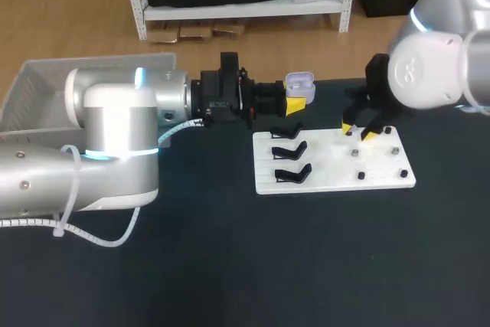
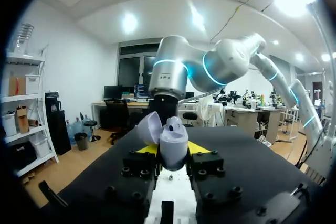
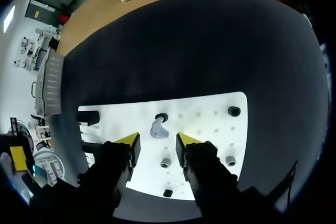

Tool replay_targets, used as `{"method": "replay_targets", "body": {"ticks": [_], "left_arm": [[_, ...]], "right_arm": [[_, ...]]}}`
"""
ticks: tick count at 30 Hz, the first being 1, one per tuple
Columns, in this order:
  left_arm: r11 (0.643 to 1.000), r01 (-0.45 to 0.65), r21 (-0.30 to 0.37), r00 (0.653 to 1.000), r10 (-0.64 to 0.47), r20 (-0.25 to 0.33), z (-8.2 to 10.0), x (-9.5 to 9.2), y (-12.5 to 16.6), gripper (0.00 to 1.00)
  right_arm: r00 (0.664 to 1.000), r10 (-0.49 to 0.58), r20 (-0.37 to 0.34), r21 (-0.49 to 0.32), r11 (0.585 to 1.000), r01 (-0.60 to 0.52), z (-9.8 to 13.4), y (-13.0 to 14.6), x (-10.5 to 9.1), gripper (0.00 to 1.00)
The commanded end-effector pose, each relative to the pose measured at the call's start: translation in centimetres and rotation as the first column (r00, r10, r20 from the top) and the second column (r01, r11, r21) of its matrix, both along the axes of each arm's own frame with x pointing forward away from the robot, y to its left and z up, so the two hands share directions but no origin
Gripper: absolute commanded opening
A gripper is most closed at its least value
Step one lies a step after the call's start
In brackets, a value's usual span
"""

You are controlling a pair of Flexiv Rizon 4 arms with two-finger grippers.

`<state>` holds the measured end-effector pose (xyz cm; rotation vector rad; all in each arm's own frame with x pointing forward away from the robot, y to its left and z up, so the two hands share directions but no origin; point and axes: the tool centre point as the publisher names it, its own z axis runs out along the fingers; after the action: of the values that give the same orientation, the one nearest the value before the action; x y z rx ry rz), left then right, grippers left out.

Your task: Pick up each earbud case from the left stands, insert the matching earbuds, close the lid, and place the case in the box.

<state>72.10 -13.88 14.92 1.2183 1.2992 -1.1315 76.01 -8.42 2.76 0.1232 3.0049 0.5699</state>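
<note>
My left gripper [image 1: 297, 102] is held level above the table behind the white board [image 1: 383, 185] and is shut on a pale lilac earbud case [image 1: 300, 82]. In the left wrist view the case [image 2: 173, 142] stands between the yellow tips with its lid swung open. My right gripper [image 1: 358, 131] hangs over the board's far middle, pointing down. In the right wrist view its fingers [image 3: 157, 141] stand apart with a small lilac earbud [image 3: 157, 128] lying on the board [image 3: 210, 124] just ahead of the gap, touched by neither tip.
Three black stands [image 1: 290, 152] line the board's left side with nothing on them. Small black and grey pegs [image 1: 357, 176] dot its right half. A grey mesh box [image 1: 46, 89] sits at the table's far left, behind my left arm.
</note>
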Motion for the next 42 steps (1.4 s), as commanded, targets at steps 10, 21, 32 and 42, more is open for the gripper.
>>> {"method": "replay_targets", "body": {"ticks": [10,21,32,42], "left_arm": [[1.0,-0.005,-0.007,1.0,0.005,0.006,-0.2,-0.1,0.0,0.0],[1.0,-0.005,-0.007,1.0,0.005,0.006,-0.2,-0.1,0.0,0.0],[1.0,-0.005,-0.007,1.0,0.005,0.006,-0.2,-0.1,0.0,0.0],[1.0,-0.005,-0.007,1.0,0.005,0.006,-0.2,-0.1,0.0,0.0]], "right_arm": [[1.0,-0.012,-0.016,0.006,1.0,0.012,-0.5,-0.1,0.6,0.34],[1.0,-0.018,-0.02,0.005,1.0,0.019,-0.6,0.1,0.8,0.22],[0.999,-0.036,-0.025,-0.019,0.999,0.036,-0.1,0.0,0.6,0.0],[1.0,0.015,0.016,-0.045,0.999,-0.014,5.2,0.0,0.0,0.0]]}}
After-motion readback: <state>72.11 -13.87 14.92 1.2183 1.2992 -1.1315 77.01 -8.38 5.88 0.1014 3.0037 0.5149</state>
